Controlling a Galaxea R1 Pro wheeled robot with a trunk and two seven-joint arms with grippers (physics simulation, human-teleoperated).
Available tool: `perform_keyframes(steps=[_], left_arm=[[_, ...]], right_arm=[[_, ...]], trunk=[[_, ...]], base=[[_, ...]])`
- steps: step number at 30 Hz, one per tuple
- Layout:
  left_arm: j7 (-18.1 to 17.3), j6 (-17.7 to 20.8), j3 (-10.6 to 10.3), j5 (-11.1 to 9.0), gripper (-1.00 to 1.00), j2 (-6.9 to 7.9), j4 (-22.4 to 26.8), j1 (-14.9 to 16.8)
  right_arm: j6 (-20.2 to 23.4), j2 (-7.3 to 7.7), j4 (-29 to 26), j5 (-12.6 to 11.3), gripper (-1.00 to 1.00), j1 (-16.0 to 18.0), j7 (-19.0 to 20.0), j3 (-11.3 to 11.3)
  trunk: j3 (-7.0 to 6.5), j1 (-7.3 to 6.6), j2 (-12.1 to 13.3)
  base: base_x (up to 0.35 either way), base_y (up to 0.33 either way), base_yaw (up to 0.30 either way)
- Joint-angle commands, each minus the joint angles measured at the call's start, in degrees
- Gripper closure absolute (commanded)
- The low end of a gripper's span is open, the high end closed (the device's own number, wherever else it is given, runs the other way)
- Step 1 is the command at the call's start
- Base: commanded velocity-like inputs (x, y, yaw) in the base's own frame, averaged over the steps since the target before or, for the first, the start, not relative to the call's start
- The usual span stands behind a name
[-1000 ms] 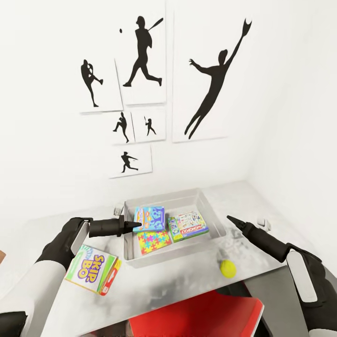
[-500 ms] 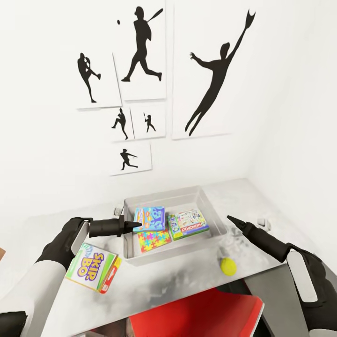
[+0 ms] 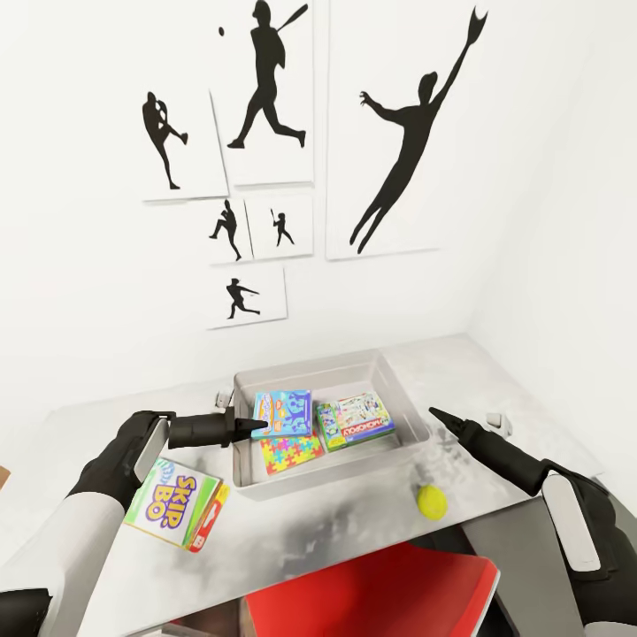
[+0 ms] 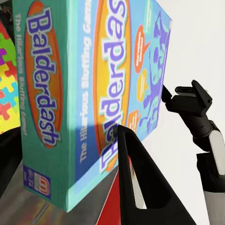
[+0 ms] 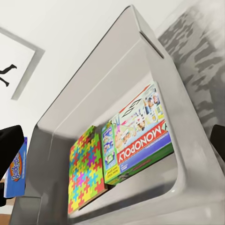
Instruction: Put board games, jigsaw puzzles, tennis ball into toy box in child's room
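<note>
Step in hand, as judged: lowering the Balderdash box [image 3: 282, 412] into the toy box [image 3: 400, 389]. Left gripper [image 3: 250, 427] clamped on the box's near edge, fingertips just over the tub's left wall; box held tilted above the jigsaw puzzle [image 3: 292, 456]. In the left wrist view, one dark finger [image 4: 140, 187] laid across the Balderdash box [image 4: 93, 93] face.

To do well: carry farther over the tub interior before letting go, so the whole footprint clears the left rim. Level the box first; a tilted drop may leave it propped on the wall or skidding against the Monopoly box [image 3: 356, 421]. Open only when close above the puzzle. Keep clear of the Skip-Bo box [image 3: 175, 503] just beside the left forearm.

Right gripper [image 3: 437, 416] hovering beyond the tub's right wall, holding nothing; whether parted or closed, cannot tell. Tennis ball [image 3: 432, 502] on the table [image 3: 354, 531], near the tub's front right corner, apart from it.

Appearance: Balderdash box light-blue and teal, orange oval title panel, purple cartoon figure, rigid card. Monopoly box [image 5: 140, 140] green-sided, red banner, flat on the tub floor, touching the jigsaw puzzle [image 5: 86, 171] alongside. Toy box [image 5: 154, 56] light grey, sloped walls, rolled rim.
</note>
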State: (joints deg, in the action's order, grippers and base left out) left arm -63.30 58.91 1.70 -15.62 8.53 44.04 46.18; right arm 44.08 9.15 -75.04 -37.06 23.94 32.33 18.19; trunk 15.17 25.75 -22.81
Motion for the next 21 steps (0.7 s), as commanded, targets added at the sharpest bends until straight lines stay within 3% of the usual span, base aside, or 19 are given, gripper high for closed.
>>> perform_keyframes(steps=[1,2,21], left_arm=[[-0.24,0.24,0.06,0.06,1.00,0.00,-0.01,0.05],[-0.24,0.24,0.06,0.06,-1.00,0.00,-0.01,0.05],[-0.24,0.24,0.14,0.06,-1.00,0.04,-0.01,0.05]], right_arm=[[0.39,-0.01,-0.01,-0.12,-1.00,0.05,0.10,0.09],[0.39,-0.01,-0.01,-0.12,-1.00,0.05,0.10,0.09],[0.39,-0.01,-0.01,-0.12,-1.00,0.05,0.22,0.09]], trunk=[[0.12,0.03,-0.11],[0.12,0.03,-0.11],[0.13,0.03,-0.11]], base=[[0.000,0.000,0.000],[0.000,0.000,0.000],[0.000,0.000,0.000]])
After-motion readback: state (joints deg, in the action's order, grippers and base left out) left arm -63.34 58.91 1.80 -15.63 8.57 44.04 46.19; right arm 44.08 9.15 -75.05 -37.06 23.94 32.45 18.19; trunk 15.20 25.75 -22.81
